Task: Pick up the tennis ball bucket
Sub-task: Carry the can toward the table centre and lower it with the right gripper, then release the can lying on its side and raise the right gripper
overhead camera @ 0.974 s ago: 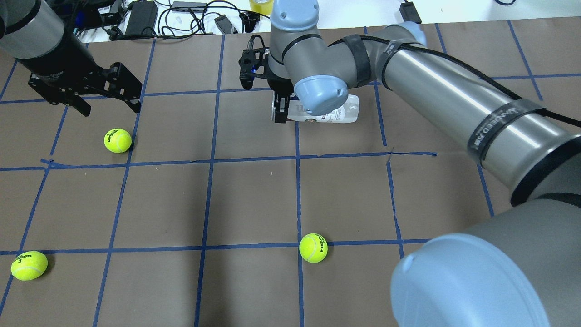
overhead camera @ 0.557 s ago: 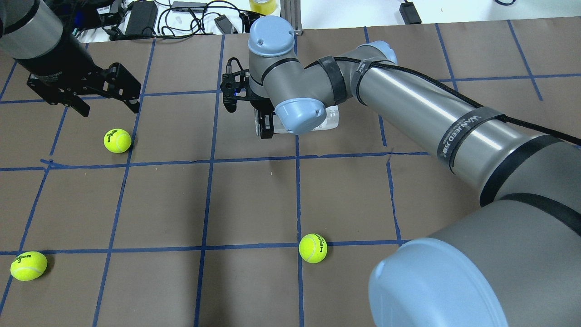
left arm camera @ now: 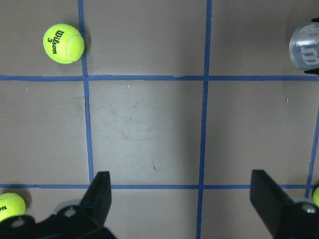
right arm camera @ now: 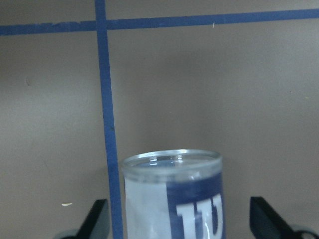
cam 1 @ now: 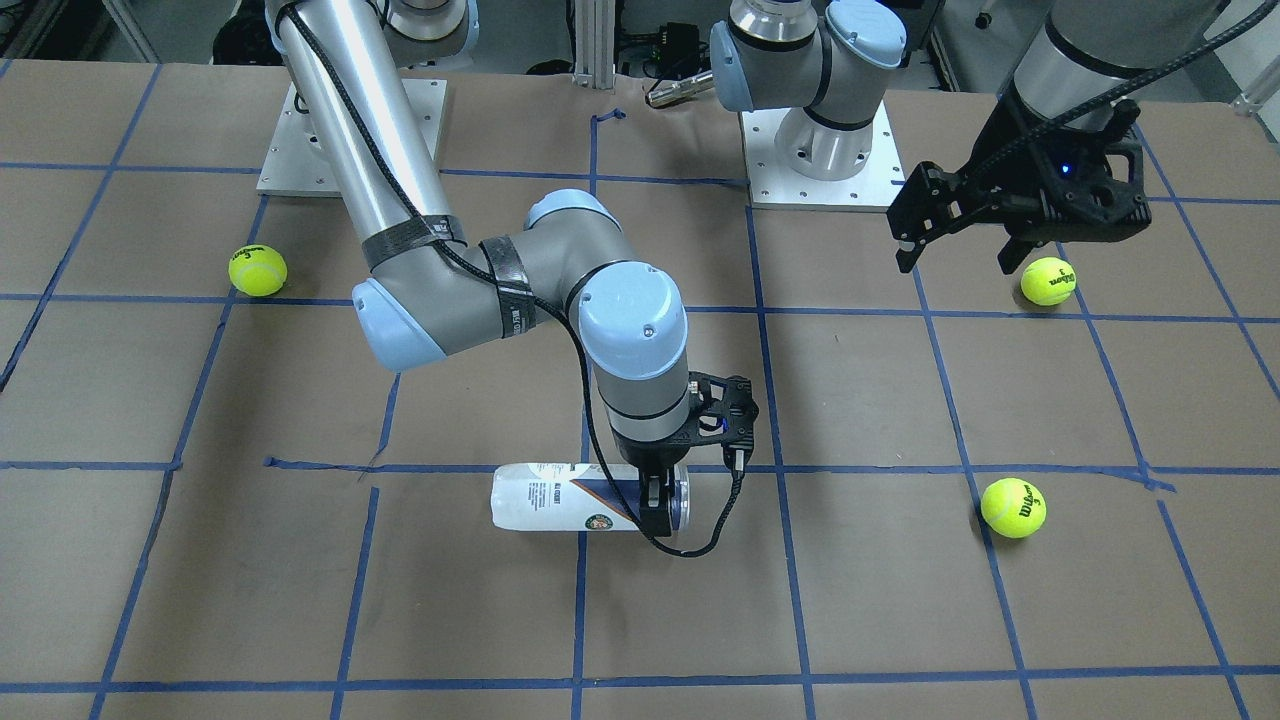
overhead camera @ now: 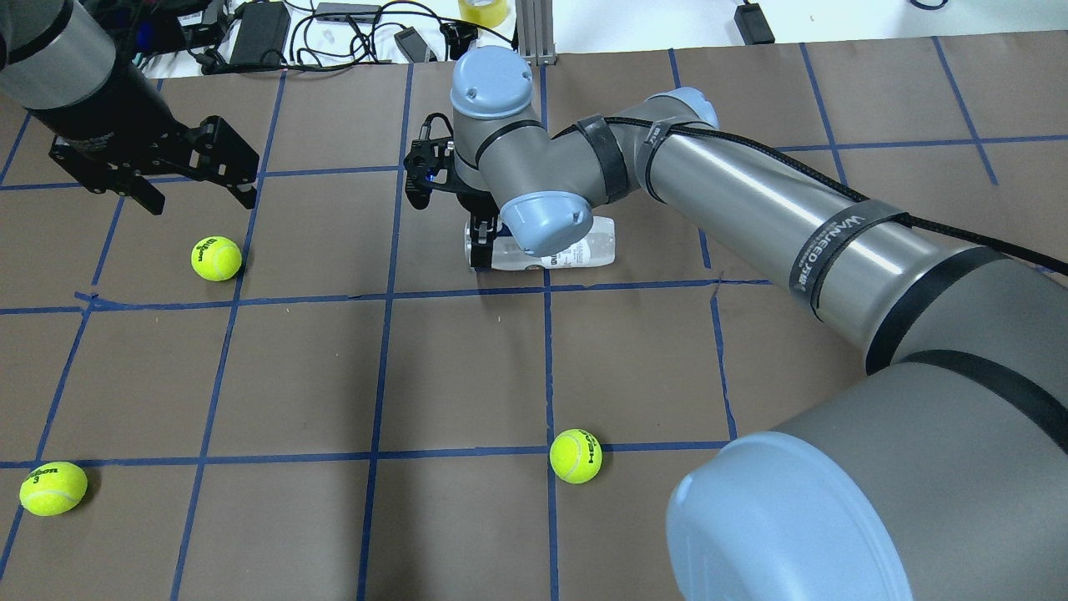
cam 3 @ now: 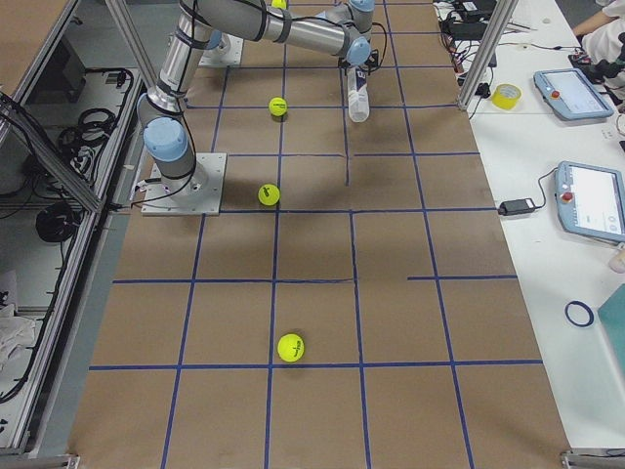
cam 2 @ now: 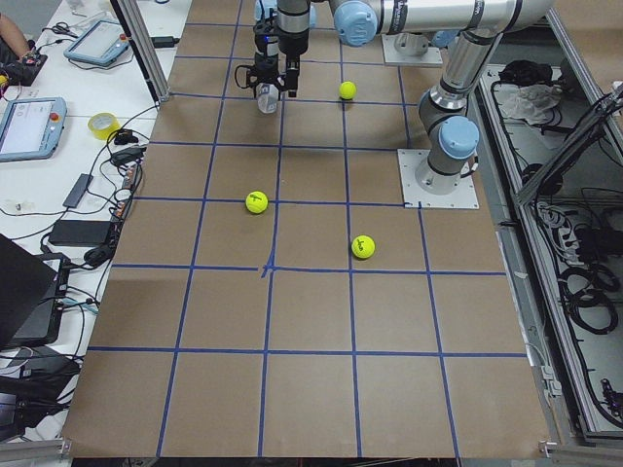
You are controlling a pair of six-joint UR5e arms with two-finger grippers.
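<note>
The tennis ball bucket [cam 1: 560, 497], a clear can with a navy-and-white Wilson label, lies level past the table's middle and shows in the overhead view [overhead camera: 576, 250]. My right gripper [cam 1: 660, 497] points down and is opening around its lid end, one finger on each side. In the right wrist view the can [right arm camera: 172, 199] sits between the fingers [right arm camera: 99, 219]. I cannot tell whether it is off the paper. My left gripper [overhead camera: 203, 200] hangs open and empty above a tennis ball [overhead camera: 216, 258].
Two more tennis balls lie nearer the robot, one [overhead camera: 53, 487] at its left and one [overhead camera: 576, 456] near the middle. Cables and chargers [overhead camera: 259, 33] lie beyond the far edge. The arm bases [cam 1: 820, 160] stand on the robot's side.
My right gripper has moved left and toward the robot, and the can has moved with it. The left arm and the balls have not moved.
</note>
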